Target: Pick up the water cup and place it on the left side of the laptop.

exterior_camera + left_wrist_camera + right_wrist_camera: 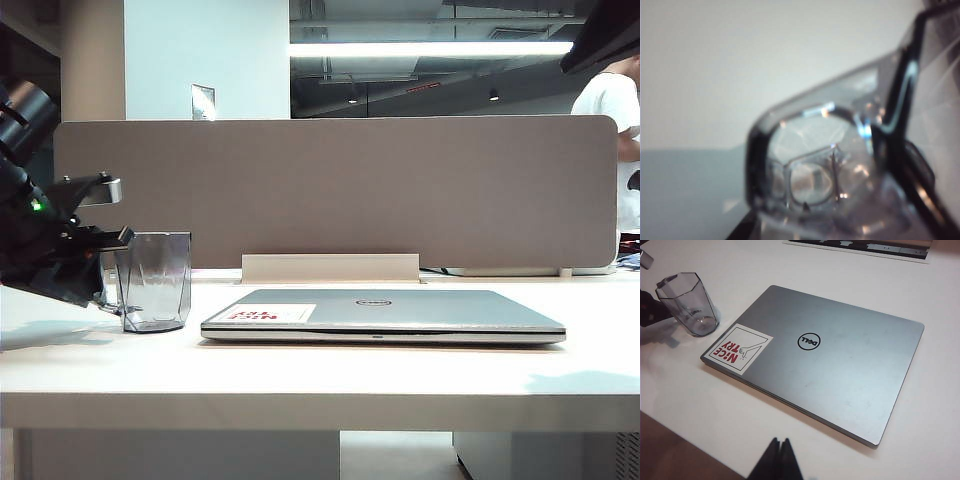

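Room: we look across a pale tabletop [300, 380] backed by a long beige divider panel [335, 190], with an office ceiling light and a person in white at the far right.
Laptop: we see the closed silver laptop [385, 315] lying flat near the middle of the tabletop, its red-and-white sticker [737, 349] at the corner that faces the cup.
Cup: the clear grey water cup [157, 280] stands upright on the tabletop just beside the laptop's left edge, not touching it, toward the left edge of the tabletop.
Progress: we judge the placing done, since the cup sits on its base at the laptop's left; what remains is for the arm to let go fully and back away.
Left gripper: the left gripper [105, 245] is at the cup's handle side; in the exterior view its fingers are only slightly open, low beside the cup. The left wrist view is too blurred to show whether they touch the cup, so we cannot tell.
Right gripper: the right gripper [779, 460] hangs over the near edge of the tabletop, well apart from the laptop, fingers pressed together, holding nothing.
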